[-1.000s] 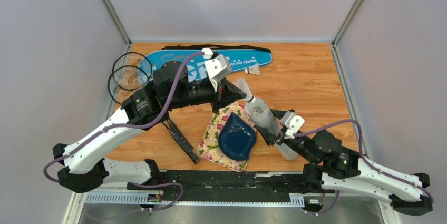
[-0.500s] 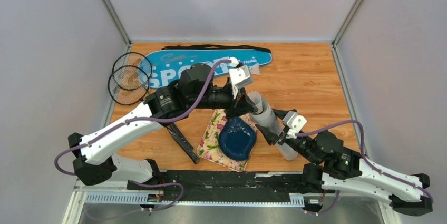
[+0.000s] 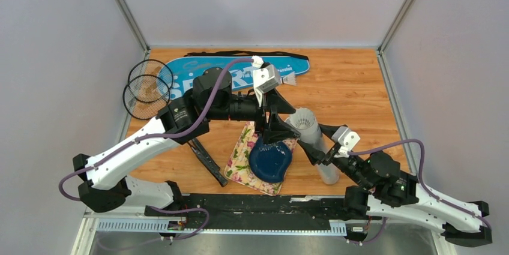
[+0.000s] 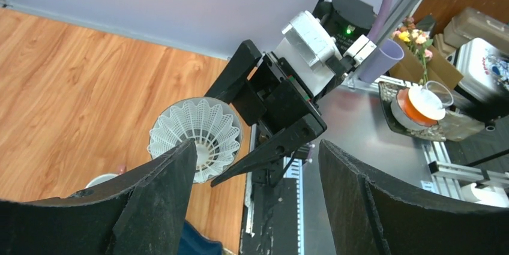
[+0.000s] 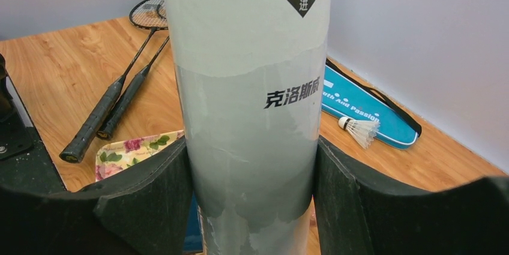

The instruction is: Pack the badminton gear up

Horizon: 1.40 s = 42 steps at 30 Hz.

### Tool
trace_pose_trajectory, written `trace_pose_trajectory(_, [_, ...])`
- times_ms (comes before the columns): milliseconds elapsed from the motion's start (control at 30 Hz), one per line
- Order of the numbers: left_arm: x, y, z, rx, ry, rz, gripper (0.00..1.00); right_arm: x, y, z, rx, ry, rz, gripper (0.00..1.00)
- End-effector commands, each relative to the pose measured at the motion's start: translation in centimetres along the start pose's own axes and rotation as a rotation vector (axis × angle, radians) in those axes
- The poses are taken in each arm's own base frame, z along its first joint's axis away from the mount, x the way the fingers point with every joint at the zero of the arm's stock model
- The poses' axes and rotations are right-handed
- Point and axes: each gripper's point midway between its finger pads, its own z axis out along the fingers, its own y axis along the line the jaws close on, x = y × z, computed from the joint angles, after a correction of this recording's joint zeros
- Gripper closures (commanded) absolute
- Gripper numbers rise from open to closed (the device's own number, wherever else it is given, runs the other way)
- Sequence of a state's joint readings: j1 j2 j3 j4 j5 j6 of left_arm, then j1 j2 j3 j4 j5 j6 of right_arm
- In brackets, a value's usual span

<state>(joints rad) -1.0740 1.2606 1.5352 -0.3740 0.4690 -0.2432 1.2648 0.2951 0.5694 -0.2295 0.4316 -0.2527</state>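
My right gripper [image 3: 319, 146] is shut on the long white tube [image 3: 328, 172], which it holds tilted with the open mouth up and to the left. A white shuttlecock [image 4: 195, 130] sits inside that mouth. My left gripper [image 3: 273, 130] stands open just left of the mouth, above the plate, with nothing between its fingers. In the right wrist view the tube [image 5: 249, 87] fills the gap between the pads [image 5: 150, 195]. A second shuttlecock [image 3: 289, 79] lies beside the blue bag [image 3: 180, 74] at the back. Two black rackets [image 3: 146, 89] lie at the left.
A dark blue plate [image 3: 270, 162] rests on a floral cloth [image 3: 239, 160] in front of the arms, under my left gripper. The racket handles [image 3: 207, 160] reach toward the cloth. The bag's black strap [image 3: 240, 53] runs along the back wall. Grey walls enclose the table.
My left gripper carried a shuttlecock to the tube's mouth and opened, leaving it inside. The right arm moved the tube slightly to the right.
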Motion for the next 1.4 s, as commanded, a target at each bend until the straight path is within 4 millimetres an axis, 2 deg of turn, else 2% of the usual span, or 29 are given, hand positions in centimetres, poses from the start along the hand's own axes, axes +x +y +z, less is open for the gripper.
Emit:
trace_pose_trajectory(0, [-1.8, 0.4, 0.4, 0.008, -0.041, -0.044, 0.21, -1.9, -1.1, -0.5, 0.042, -0.057, 0.049, 0.7])
trace_pose_trajectory(33, [-2.1, 1.5, 0.4, -0.039, -0.062, -0.046, 0.22, -2.1, -1.3, -0.6, 0.052, -0.06, 0.055, 0.7])
trace_pose_trajectory(67, [-2.1, 2.6, 0.2, -0.078, -0.075, -0.056, 0.22, -2.0, -2.7, -0.8, 0.128, -0.045, 0.068, 0.7])
trace_pose_trajectory(100, [-2.1, 5.4, -0.4, -0.16, -0.092, -0.105, 0.22, -1.7, -3.5, -1.2, 0.179, -0.021, 0.09, 0.7])
trace_pose_trajectory(167, [-2.1, 9.3, -1.1, -0.279, -0.108, -0.184, 0.24, -1.9, -6.2, -2.3, 0.317, 0.003, 0.11, 0.7])
trace_pose_trajectory(233, [-0.9, 13.6, -1.4, -0.372, -0.086, -0.222, 0.27, -2.1, -7.6, -3.4, 0.381, 0.021, 0.121, 0.69])
trace_pose_trajectory(267, [-0.5, 15.0, -1.4, -0.417, -0.07, -0.208, 0.28, -2.1, -8.7, -4.2, 0.439, 0.025, 0.137, 0.69])
trace_pose_trajectory(333, [0.8, 19.5, -1.7, -0.554, -0.049, -0.225, 0.35, -2.0, -9.6, -5.2, 0.482, 0.037, 0.154, 0.68])
trace_pose_trajectory(367, [1.3, 21.0, -1.7, -0.59, -0.05, -0.227, 0.37, -2.4, -10.4, -6.0, 0.513, 0.024, 0.176, 0.68])
trace_pose_trajectory(400, [2.3, 23.3, -1.2, -0.635, -0.039, -0.238, 0.39, -2.2, -10.7, -6.5, 0.528, 0.028, 0.179, 0.68])
trace_pose_trajectory(467, [3.3, 27.3, -1.7, -0.794, -0.037, -0.222, 0.4, -2.5, -11.3, -7.1, 0.551, 0.02, 0.195, 0.68])
trace_pose_trajectory(500, [4.6, 29.8, -0.7, -0.853, -0.007, -0.242, 0.39, -2.4, -11.3, -7.2, 0.553, 0.027, 0.194, 0.68])
trace_pose_trajectory(533, [4.8, 32.0, -1.2, -0.957, -0.005, -0.231, 0.39, -2.5, -11.4, -7.2, 0.554, 0.031, 0.193, 0.68])
trace_pose_trajectory(567, [5.3, 33.3, -0.6, -0.995, 0.01, -0.237, 0.39, -2.6, -11.4, -7.2, 0.558, 0.034, 0.201, 0.68])
trace_pose_trajectory(600, [6.2, 35.6, 0.6, -1.036, 0.037, -0.254, 0.39, -2.8, -11.4, -7.2, 0.553, 0.04, 0.197, 0.68])
trace_pose_trajectory(667, [7.1, 38.4, 1.3, -1.12, 0.036, -0.256, 0.39, -3.0, -11.3, -7.1, 0.543, 0.044, 0.195, 0.68])
trace_pose_trajectory(700, [8.3, 40.3, 2.5, -1.145, 0.038, -0.26, 0.41, -3.1, -11.3, -7.3, 0.539, 0.041, 0.204, 0.68])
trace_pose_trajectory(733, [8.5, 41.4, 2.5, -1.189, 0.023, -0.251, 0.41, -3.1, -11.3, -7.3, 0.534, 0.042, 0.208, 0.68])
trace_pose_trajectory(767, [10.5, 42.8, 3.2, -1.21, 0.044, -0.242, 0.41, -3.2, -11.1, -7.2, 0.519, 0.038, 0.212, 0.68])
trace_pose_trajectory(833, [10.6, 44.2, 3.9, -1.256, -0.002, -0.196, 0.4, -3.3, -11.0, -7.3, 0.506, 0.029, 0.224, 0.68])
trace_pose_trajectory(867, [12.0, 45.1, 4.4, -1.272, 0.024, -0.167, 0.4, -3.4, -10.8, -7.3, 0.492, 0.026, 0.223, 0.68])
trace_pose_trajectory(933, [11.6, 45.4, 5.5, -1.295, -0.03, -0.107, 0.38, -3.4, -10.5, -7.2, 0.469, 0.028, 0.219, 0.68])
trace_pose_trajectory(1000, [12.6, 46.0, 7.0, -1.291, -0.05, -0.06, 0.31, -3.5, -10.3, -7.1, 0.454, 0.027, 0.218, 0.68])
trace_pose_trajectory(1067, [13.7, 46.1, 8.3, -1.282, -0.047, -0.062, 0.3, -3.7, -10.0, -6.9, 0.431, 0.021, 0.22, 0.68])
trace_pose_trajectory(1100, [14.4, 46.8, 9.2, -1.282, -0.064, -0.059, 0.24, -3.7, -9.8, -6.9, 0.422, 0.02, 0.22, 0.68])
trace_pose_trajectory(1167, [15.7, 46.8, 10.6, -1.263, -0.074, -0.088, 0.22, -3.9, -9.6, -6.9, 0.405, 0.015, 0.228, 0.69])
trace_pose_trajectory(1200, [16.9, 47.2, 11.0, -1.258, -0.076, -0.095, 0.21, -3.8, -9.6, -7.0, 0.401, 0.015, 0.23, 0.69])
trace_pose_trajectory(1233, [17.4, 47.3, 11.1, -1.268, -0.083, -0.095, 0.15, -3.8, -9.6, -7.1, 0.398, 0.016, 0.232, 0.7])
trace_pose_trajectory(1367, [18.9, 47.9, 12.1, -1.283, -0.088, -0.064, 0.14, -3.8, -9.5, -7.6, 0.379, -0.002, 0.255, 0.7])
